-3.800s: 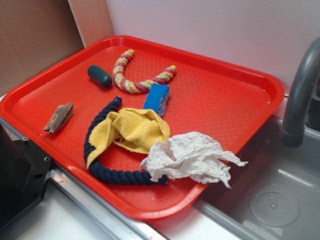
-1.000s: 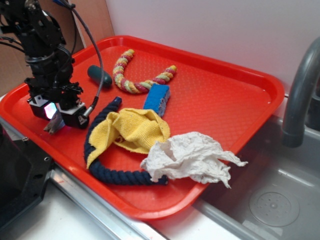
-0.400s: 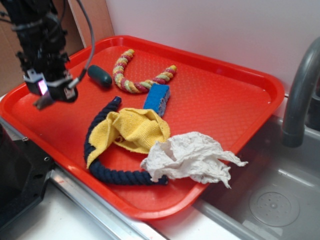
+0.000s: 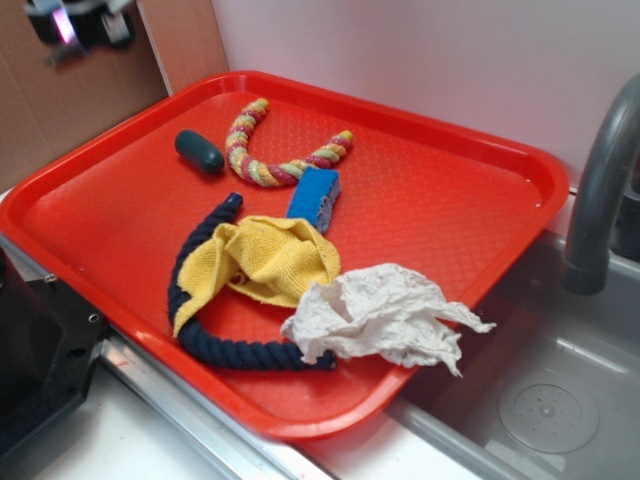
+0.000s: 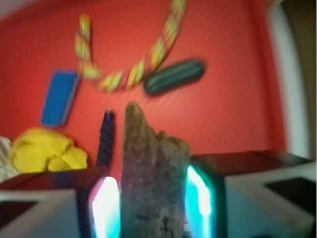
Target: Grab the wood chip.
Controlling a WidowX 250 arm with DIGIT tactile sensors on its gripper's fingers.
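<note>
1. The rough brown-grey wedge of wood, the wood chip (image 5: pixel 151 183), stands clamped between the two glowing pads (image 5: pixel 105 208) of the black gripper (image 5: pixel 152 210), its jagged tip pointing away from the wrist camera. The jaws are closed on its flat sides, low on the wider end.
2. It looks dry, stiff and light, so a modest squeeze should hold it. The coarse grain gives the pads friction. The thin splintered tip looks brittle, so the thick end is the sounder place to hold.
3. In the exterior view the gripper (image 4: pixel 80 22) is high at the top left, above the far left of the red plastic tray (image 4: pixel 430 200), with the chip well clear of it.
4. Below lie a dark green capsule-shaped piece (image 5: pixel 174 77), a multicoloured braided rope (image 5: pixel 130 74), a blue sponge (image 5: pixel 60 96), a navy rope (image 5: pixel 106 138) and a yellow cloth (image 5: pixel 45 151).
5. A crumpled white paper towel (image 4: pixel 380 315) lies on the tray's opposite side.
</note>
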